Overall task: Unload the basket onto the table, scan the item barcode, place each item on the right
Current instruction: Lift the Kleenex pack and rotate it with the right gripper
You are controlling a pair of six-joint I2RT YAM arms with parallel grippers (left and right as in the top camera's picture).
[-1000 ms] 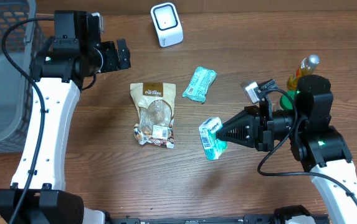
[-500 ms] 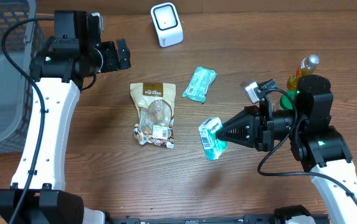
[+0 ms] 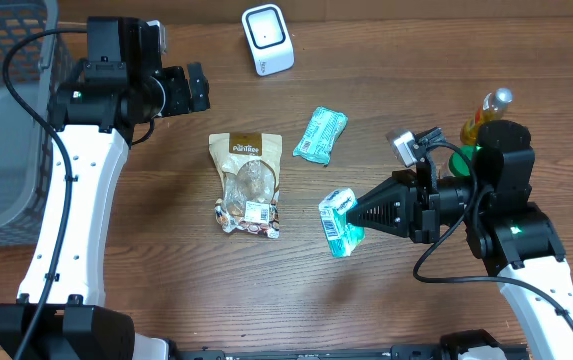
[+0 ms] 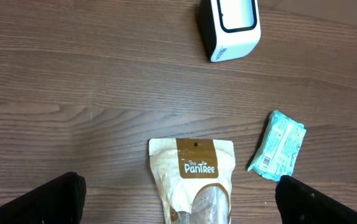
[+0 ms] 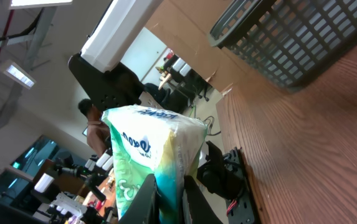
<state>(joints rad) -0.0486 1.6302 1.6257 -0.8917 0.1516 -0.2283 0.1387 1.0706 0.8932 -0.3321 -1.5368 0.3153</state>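
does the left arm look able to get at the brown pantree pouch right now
Likely yes: the left gripper is open and empty, and only bare table lies between it and the pouch; the teal packet sits off to the side.

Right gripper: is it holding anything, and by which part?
The right gripper pinches the green-and-white packet by one edge; the left gripper is open, holding nothing.

Wood-grain table [image 3: 166, 295], lit ceiling panels [image 5: 17, 74]
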